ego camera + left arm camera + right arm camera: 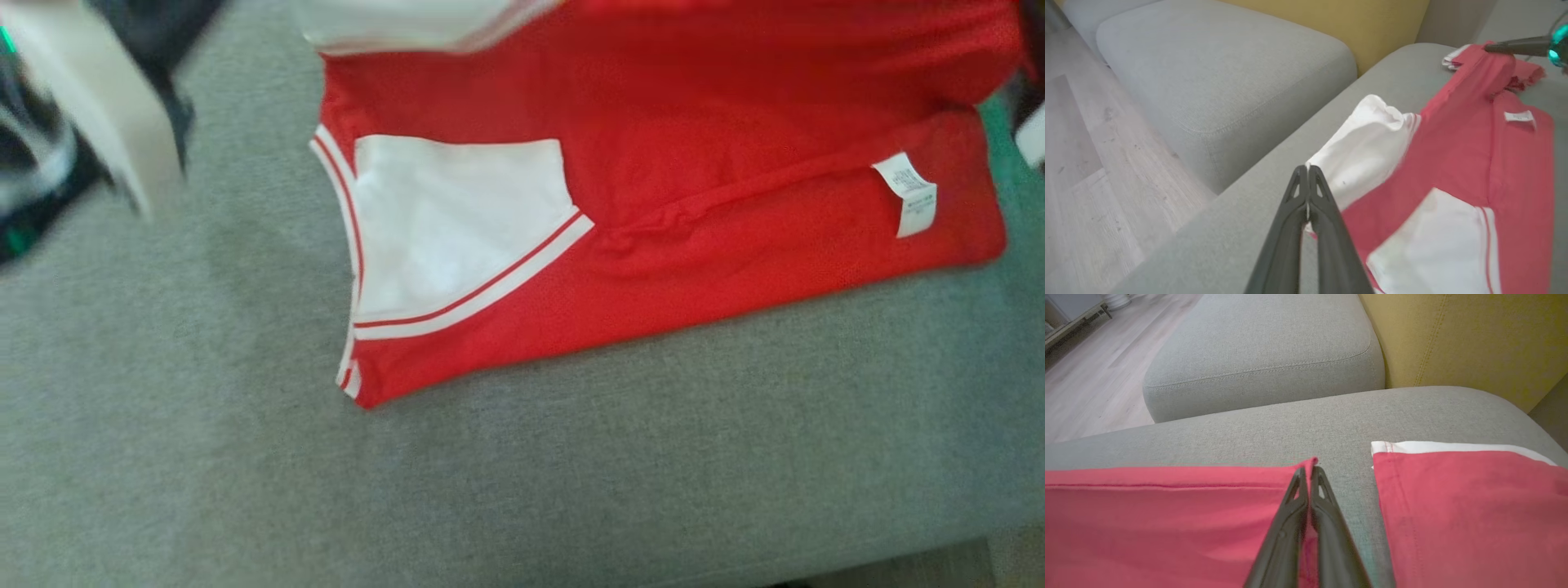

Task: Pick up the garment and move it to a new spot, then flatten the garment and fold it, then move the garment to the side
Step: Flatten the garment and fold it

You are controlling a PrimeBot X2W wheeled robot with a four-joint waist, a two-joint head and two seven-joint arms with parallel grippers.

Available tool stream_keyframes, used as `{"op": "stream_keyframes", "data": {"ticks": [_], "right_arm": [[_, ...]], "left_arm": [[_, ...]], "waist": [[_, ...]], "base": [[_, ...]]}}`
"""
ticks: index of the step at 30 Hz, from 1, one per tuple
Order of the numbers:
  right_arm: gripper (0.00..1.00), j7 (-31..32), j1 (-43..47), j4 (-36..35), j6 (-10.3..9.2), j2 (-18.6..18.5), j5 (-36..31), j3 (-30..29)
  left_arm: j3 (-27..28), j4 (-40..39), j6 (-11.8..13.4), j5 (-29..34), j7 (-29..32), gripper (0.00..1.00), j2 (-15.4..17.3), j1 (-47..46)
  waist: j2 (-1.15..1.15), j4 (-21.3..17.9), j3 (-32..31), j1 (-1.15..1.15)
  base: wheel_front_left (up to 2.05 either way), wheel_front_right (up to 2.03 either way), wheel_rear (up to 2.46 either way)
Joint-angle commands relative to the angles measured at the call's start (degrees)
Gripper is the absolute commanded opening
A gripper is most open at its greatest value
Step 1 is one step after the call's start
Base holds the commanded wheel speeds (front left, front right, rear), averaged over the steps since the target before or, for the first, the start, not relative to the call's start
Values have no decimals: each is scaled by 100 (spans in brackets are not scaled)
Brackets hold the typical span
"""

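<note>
Left gripper [1307,170] pinches white sleeve [1363,155] of red-and-white shirt [653,204]. Right gripper [1310,470] clamps its red hem [1208,475], over grey sofa cushion [245,457].

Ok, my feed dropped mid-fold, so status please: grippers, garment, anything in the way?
Both shut: left gripper on the white sleeve, right gripper on a red corner. Red garment partly folded on grey cushion. Nothing in the way.

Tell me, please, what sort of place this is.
Probably a home living room: grey fabric sofa cushions, a mustard-yellow upholstered backrest behind them, and pale wood-plank flooring alongside.
</note>
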Motion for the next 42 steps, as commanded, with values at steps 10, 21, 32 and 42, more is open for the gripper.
{"op": "stream_keyframes", "data": {"ticks": [10, 21, 32, 42], "right_arm": [[0, 22, 1431, -1013, 39, -491, -181, -653], [0, 240, 2589, -1697, 39, -196, -663, -1547], [100, -381, 3022, -1780, 39, 404, -1294, -2296], [100, -1403, 3895, -2346, 39, 1333, -1822, -3221]], "left_arm": [[-61, -1794, 770, 21, -575, 0, 992, 1331], [-484, -2347, 1329, 58, -1104, 0, 996, 2405], [-553, -2049, 1696, -131, -1941, 100, 400, 3078], [29, -1268, 3214, 493, -3469, 100, -877, 3776]], "waist": [[0, 227, -188, 1], [0, 308, -169, 1], [0, 418, -152, 1], [0, 667, -427, 1]], "base": [[0, 0, 0], [0, 0, 0], [0, 0, 0], [0, 0, 0]]}}
